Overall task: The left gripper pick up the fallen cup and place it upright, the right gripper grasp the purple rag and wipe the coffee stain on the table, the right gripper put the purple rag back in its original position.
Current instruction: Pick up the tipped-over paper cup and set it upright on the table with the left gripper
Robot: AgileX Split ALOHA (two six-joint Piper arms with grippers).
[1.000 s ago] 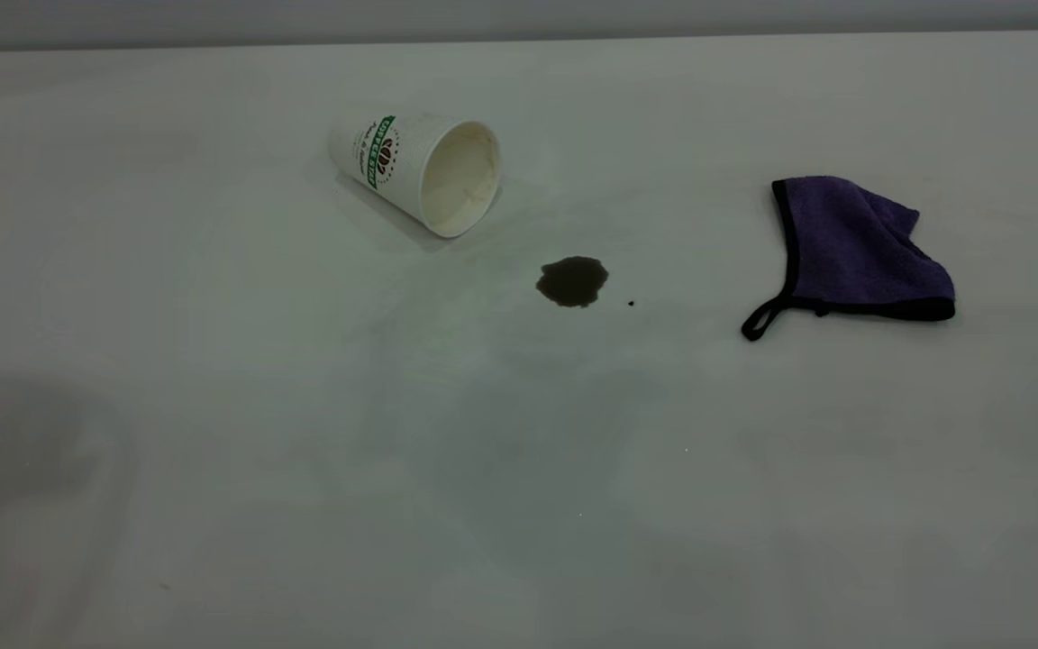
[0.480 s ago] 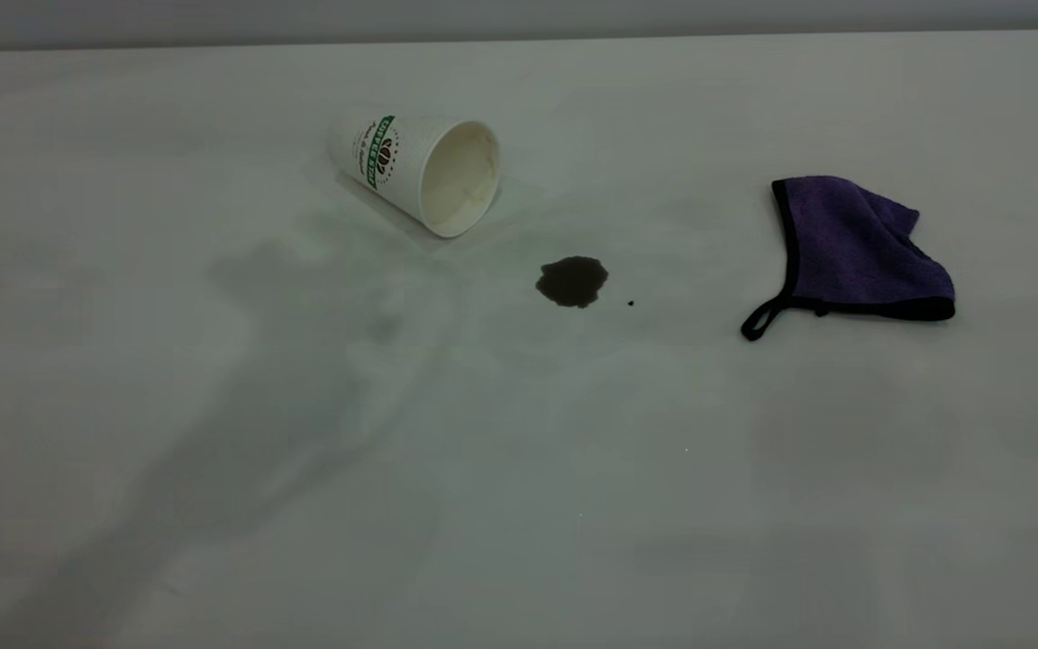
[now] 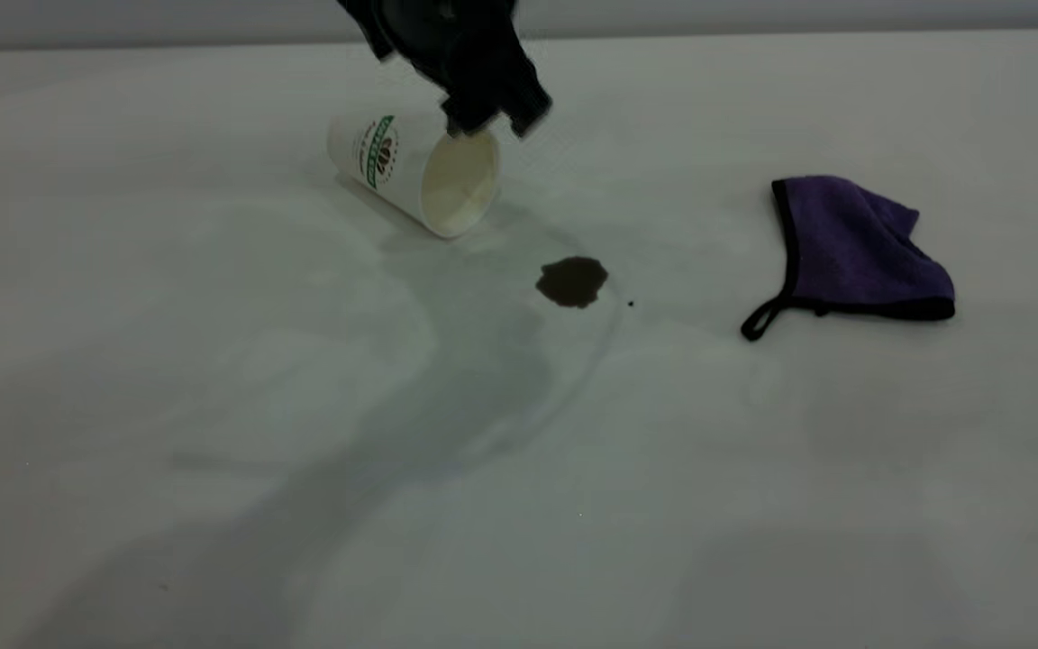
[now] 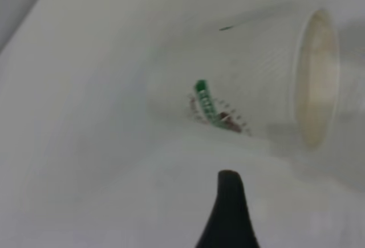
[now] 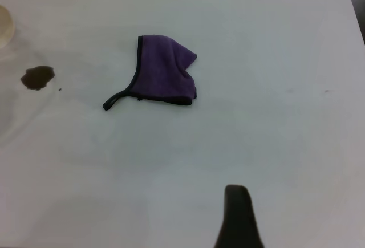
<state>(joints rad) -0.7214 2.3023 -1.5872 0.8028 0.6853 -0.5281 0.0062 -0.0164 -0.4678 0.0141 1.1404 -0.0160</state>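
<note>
White table [image 3: 213, 406], left end effector [image 3: 494, 115] over cup [image 3: 411, 171]

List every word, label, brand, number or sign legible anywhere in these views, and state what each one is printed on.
Nothing can be read for certain.
Cup: a round logo with white lettering on its green band and small script beside it, all too small and blurred to quote; the left wrist view shows it no clearer.
Purple rag: no tag or print visible.
Table: no markings, only the coffee stain.
Left pincer, above the cup: no label visible.

Left end effector [image 3: 494, 122] low, pointing down.
</note>
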